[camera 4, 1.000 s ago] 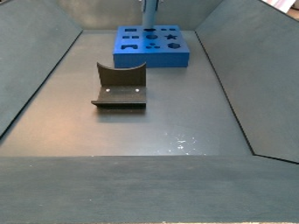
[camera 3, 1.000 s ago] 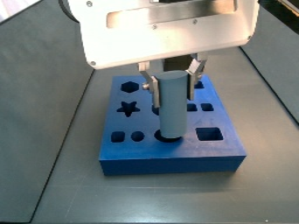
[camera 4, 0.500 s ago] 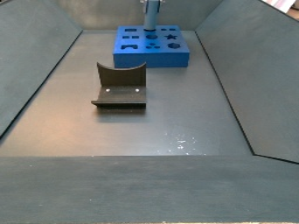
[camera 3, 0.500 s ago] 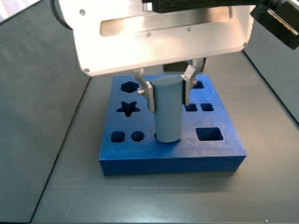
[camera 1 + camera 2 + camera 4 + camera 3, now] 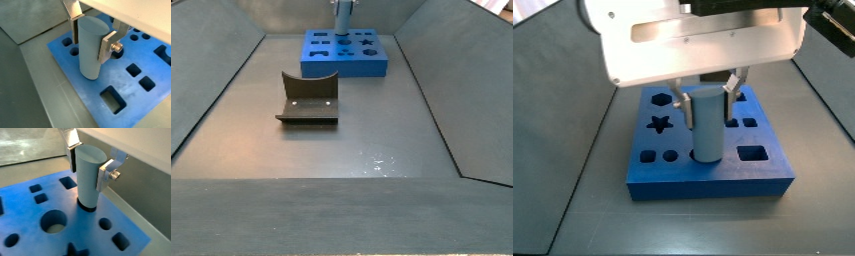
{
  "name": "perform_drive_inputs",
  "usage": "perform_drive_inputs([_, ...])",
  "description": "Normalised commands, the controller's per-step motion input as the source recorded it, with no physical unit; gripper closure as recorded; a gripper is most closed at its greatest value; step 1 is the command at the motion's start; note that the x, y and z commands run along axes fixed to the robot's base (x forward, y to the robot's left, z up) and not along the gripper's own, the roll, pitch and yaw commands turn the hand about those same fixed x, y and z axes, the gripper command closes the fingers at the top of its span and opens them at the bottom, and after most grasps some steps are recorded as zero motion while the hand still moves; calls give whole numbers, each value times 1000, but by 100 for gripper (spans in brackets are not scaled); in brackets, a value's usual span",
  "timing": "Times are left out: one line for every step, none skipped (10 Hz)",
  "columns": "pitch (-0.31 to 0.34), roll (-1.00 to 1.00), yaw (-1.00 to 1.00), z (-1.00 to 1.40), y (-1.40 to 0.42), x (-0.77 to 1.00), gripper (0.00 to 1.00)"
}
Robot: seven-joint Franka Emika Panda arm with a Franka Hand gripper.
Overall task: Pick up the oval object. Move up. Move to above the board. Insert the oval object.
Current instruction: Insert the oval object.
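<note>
While you look down the long side view, you have the fixture (image 5: 306, 99) nearest, standing on the grey floor (image 5: 345, 150), and the blue board (image 5: 345, 53) well beyond it. Over that board your gripper (image 5: 707, 98) hangs with its jaws pinching the oval object (image 5: 707, 124) near its top. In both wrist views the upright peg's lower end is above the board's oval hole (image 5: 87, 206), silver fingers (image 5: 108, 44) flat against its sides.
</note>
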Motion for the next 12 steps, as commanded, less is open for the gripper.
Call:
perform_drive_inputs([0,60,0,-34,0,0,100])
perform_drive_inputs([-1,426,9,-211,0,0,100])
perform_drive_inputs([0,500,34,-140,-37,0,100])
perform_drive_inputs([0,466,54,-100,0,0,100])
perform_drive_inputs([0,293,49,0,-83,0,100])
perform_drive_inputs([0,347,17,0,-234,0,100])
perform_drive_inputs([0,450,9,0,-371,0,100])
perform_drive_inputs([-3,436,0,0,-483,0,100])
perform_drive_inputs([0,229,0,23,-257,0,100])
perform_drive_inputs([0,180,0,0,-240,0,100])
perform_drive_inputs([0,411,-409,-306,-357,277,100])
perform_drive_inputs([0,383,-486,-309,-40,349,100])
